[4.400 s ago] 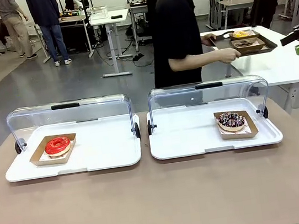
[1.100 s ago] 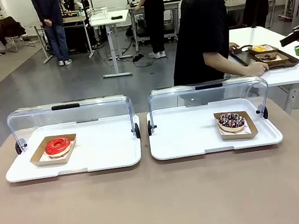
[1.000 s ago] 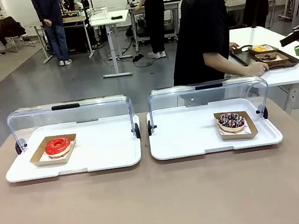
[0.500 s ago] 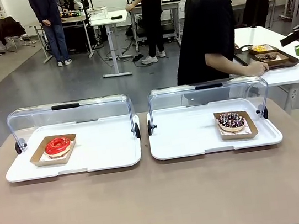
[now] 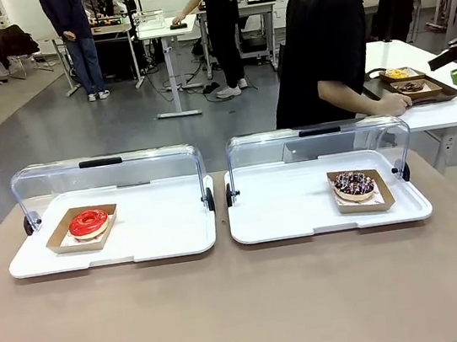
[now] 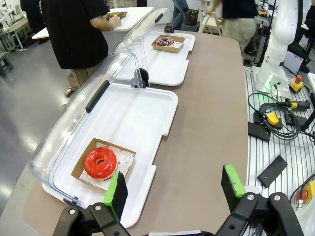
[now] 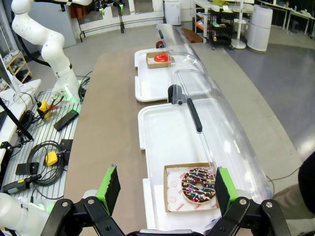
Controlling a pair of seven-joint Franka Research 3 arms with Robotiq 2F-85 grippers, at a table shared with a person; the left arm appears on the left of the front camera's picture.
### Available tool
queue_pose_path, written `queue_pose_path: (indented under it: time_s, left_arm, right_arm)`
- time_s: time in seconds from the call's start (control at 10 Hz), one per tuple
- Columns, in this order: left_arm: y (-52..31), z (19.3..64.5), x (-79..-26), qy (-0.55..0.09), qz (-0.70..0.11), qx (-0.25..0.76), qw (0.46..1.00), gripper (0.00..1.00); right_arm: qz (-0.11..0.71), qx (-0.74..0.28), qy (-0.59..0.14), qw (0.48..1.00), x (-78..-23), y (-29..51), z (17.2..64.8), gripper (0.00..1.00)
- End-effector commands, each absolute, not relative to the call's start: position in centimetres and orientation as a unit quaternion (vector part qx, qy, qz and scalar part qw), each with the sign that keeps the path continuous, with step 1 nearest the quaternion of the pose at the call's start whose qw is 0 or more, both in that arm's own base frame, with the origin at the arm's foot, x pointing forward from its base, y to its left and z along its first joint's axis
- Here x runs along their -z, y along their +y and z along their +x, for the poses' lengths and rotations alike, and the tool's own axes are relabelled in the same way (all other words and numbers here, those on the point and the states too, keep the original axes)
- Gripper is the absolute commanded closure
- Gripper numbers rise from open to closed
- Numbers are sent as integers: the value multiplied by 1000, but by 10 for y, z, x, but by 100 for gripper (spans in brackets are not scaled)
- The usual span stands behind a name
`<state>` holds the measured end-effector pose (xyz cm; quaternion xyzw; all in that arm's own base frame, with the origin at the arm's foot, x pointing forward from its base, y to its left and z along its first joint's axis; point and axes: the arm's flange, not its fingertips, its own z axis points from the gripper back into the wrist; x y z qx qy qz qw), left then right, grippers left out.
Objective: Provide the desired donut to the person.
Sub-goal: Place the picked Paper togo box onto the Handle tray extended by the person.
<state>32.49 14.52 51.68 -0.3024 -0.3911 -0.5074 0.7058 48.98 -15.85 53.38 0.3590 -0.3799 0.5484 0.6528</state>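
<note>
Left claw (image 6: 172,194) is spread wide and holding nothing, parked above the near edge of the surface (image 6: 206,118) with the red donut (image 6: 100,162) just ahead in its cardboard tray. Right claw (image 7: 165,189) is the same, wide and empty, the sprinkled chocolate donut (image 7: 199,186) right in front of it. Both probably just wait, since the person (image 5: 325,38) is turned toward a side table. The front view shows that person's hand on a dark tray (image 5: 422,93).
</note>
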Motion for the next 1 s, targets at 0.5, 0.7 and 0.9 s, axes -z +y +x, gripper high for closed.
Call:
queue_pose_path:
  time_s: [0.5,0.7,0.9]
  left_arm:
    - [144,321,-516,-395,-302,508,703,0]
    - [144,321,-516,-395,-302,508,703,0]
    - [144,321,-516,-395,-302,508,703,0]
  right_arm:
    - [360,-547,-384,651,-535,-157,490,0]
    - [360,-547,-384,651,-535,-157,490,0]
    - [360,-547,-384,651,-535,-157,490,0]
